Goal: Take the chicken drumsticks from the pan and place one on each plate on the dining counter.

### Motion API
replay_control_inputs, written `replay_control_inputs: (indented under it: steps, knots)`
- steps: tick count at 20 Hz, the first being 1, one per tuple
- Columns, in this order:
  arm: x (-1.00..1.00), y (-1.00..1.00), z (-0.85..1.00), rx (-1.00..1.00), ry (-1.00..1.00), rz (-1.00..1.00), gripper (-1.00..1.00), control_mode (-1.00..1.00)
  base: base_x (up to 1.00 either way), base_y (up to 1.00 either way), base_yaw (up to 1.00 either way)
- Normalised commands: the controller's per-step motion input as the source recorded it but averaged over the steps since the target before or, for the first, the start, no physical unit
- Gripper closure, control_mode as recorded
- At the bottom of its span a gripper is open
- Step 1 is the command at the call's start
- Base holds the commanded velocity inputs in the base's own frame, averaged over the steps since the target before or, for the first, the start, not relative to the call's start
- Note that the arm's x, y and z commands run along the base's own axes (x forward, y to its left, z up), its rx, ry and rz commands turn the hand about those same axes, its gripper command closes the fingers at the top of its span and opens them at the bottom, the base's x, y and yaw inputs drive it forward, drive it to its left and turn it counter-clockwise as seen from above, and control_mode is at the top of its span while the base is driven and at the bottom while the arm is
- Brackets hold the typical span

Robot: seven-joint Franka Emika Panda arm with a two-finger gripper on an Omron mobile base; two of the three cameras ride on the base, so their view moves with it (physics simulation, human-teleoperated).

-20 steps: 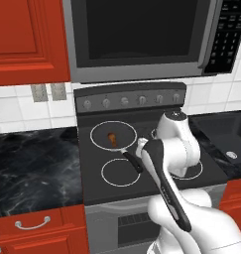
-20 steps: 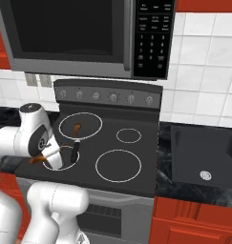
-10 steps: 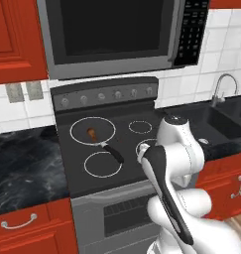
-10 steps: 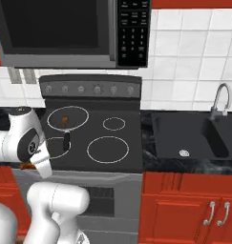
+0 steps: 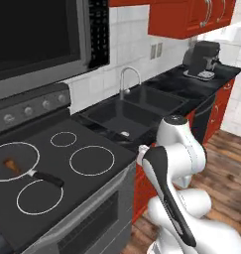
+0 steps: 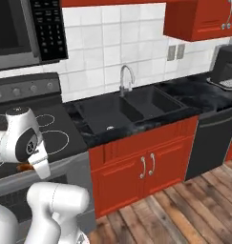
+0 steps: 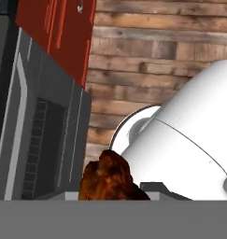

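I'm carrying 1 glossy orange-brown roasted chicken drumstick (image 7: pixel 108 179), my jaws spread wide around it, low beside the grey oven front (image 7: pixel 40 130), while the other drumstick (image 5: pixel 11 165) waits in the shallow dark frying pan (image 5: pixel 15 161); next I need a plate on the dining counter.

Orange-brown drumstick (image 7: pixel 108 179), dark pan (image 5: pixel 10 163), red cabinets (image 6: pixel 136 164), black-veined counter (image 6: pixel 184 95).

My two base views look forward and down from behind my arm, sharing the stove (image 5: pixel 67 163) and sink (image 6: pixel 120 112); my hand view faces the floor (image 7: pixel 157 60), close.
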Motion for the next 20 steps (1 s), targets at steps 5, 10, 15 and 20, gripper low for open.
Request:
replay_control_inputs:
  steps: [5, 10, 15, 20]
  knots:
    - [0.00, 0.00, 0.00, 0.00, 0.00, 0.00, 1.00, 1.00, 0.00, -0.02, -0.96]
    - [0.00, 0.00, 0.00, 0.00, 0.00, 0.00, 1.00, 1.00, 0.00, -0.06, -0.93]
    - [0.00, 0.00, 0.00, 0.00, 0.00, 0.00, 1.00, 1.00, 0.00, -0.09, -0.87]
    - [0.00, 0.00, 0.00, 0.00, 0.00, 0.00, 1.00, 1.00, 0.05, -0.11, -0.77]
